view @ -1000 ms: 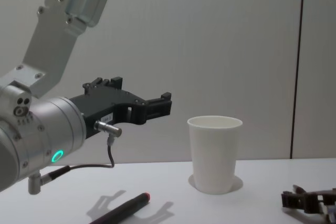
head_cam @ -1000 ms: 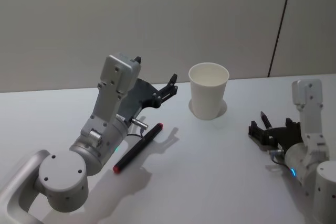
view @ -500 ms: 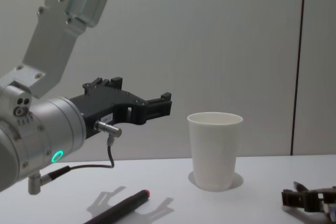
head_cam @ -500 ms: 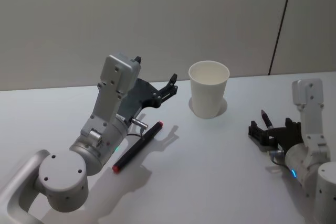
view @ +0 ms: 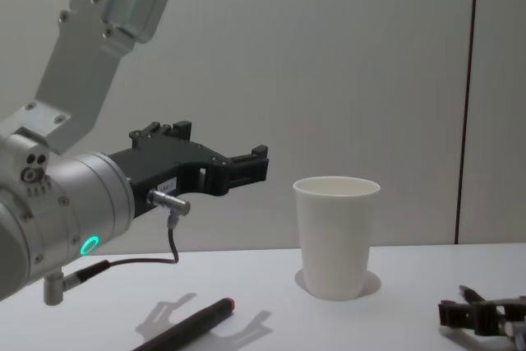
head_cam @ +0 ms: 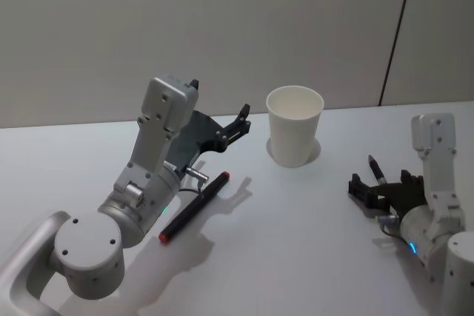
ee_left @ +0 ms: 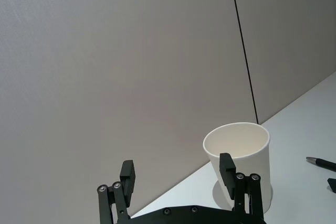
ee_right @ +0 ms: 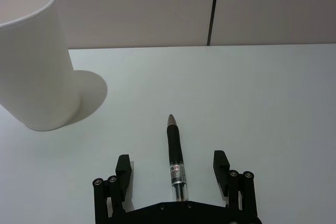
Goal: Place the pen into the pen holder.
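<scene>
A slim black pen (ee_right: 175, 153) lies on the white table between the spread fingers of my right gripper (ee_right: 172, 165), its tip towards the back wall. That gripper (head_cam: 381, 183) sits low on the table at the right, open, not closed on the pen (head_cam: 375, 168). The pen holder (head_cam: 294, 125), a white paper cup, stands upright at the back centre (view: 337, 236). My left gripper (head_cam: 241, 120) hangs open in the air left of the cup (ee_left: 257, 177), holding nothing, its fingers (ee_left: 127, 174) pointing at the cup.
A thicker black marker with red ends (head_cam: 194, 207) lies on the table (head_cam: 296, 249) under my left arm, also seen low in the chest view (view: 189, 326). A grey wall with a dark vertical seam (head_cam: 394, 35) closes off the back.
My right gripper has crept slightly left around the slim pen. The left arm, cup and marker stay where they were.
</scene>
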`<state>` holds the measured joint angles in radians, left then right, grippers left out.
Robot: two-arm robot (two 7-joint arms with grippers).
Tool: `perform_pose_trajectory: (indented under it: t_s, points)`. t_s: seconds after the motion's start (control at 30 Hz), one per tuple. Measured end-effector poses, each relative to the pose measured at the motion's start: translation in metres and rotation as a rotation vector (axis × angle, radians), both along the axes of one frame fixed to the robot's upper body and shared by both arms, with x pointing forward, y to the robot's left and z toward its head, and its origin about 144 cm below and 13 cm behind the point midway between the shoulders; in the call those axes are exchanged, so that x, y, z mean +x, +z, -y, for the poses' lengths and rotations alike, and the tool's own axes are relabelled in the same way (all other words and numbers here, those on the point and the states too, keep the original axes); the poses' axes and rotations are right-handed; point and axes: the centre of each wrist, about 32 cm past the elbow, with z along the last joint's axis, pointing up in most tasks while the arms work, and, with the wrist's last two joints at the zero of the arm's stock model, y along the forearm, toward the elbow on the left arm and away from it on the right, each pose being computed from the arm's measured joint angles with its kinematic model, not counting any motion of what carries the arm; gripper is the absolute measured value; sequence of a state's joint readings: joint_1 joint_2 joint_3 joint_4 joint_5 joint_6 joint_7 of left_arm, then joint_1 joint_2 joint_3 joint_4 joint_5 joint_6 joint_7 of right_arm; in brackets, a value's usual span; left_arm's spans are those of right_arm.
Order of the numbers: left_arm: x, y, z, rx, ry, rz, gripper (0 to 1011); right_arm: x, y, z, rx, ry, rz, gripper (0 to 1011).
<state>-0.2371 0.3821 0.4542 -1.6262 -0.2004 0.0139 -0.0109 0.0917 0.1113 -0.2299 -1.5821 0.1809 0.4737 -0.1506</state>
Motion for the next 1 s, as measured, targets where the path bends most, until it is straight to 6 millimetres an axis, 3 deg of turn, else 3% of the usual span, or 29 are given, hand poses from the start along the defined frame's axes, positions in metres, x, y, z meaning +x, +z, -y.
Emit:
perform_pose_trajectory:
  t_s: [0.7,1.0]
  points:
    - [0.0000,0.0000,0.0000,0.000,0.000,0.000,1001,0.0006,0.0030,-0.0035,0.016,-0.016,-0.011,1001]
    - [0.0000,0.0000,0.0000,0.000,0.000,0.000,1001,0.0010,0.0035,-0.0038,0.017,-0.021,-0.012,826]
